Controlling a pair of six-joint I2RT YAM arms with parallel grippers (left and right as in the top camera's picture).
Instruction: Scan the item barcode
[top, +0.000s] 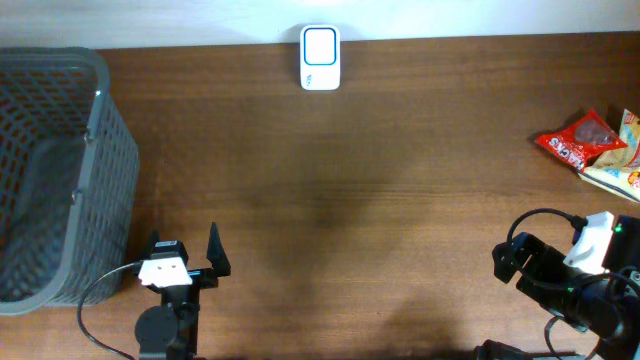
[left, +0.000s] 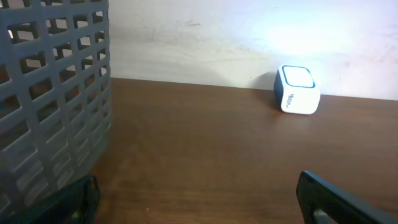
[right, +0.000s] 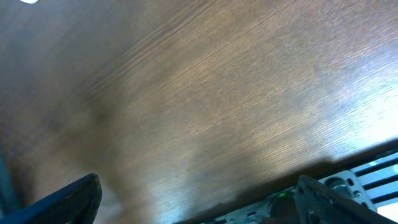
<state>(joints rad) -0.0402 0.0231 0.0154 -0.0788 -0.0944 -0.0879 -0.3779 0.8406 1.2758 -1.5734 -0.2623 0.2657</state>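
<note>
The white barcode scanner (top: 320, 57) with a blue-rimmed face stands at the table's far edge, and the left wrist view shows the scanner (left: 297, 90) against the wall. A red snack packet (top: 585, 140) lies at the far right, beside a lighter packet (top: 622, 172). My left gripper (top: 185, 252) rests near the front left, open with nothing in it; in its own view the left gripper (left: 199, 205) spans bare wood. My right gripper (top: 508, 265) is at the front right, well short of the packets. The right gripper (right: 199, 205) is open over bare table.
A tall grey mesh basket (top: 60, 170) fills the left side, close to my left arm; the basket wall (left: 50, 93) looms at the left of the left wrist view. The wooden table's front edge (right: 348, 158) shows in the right wrist view, with hardware beyond it.
</note>
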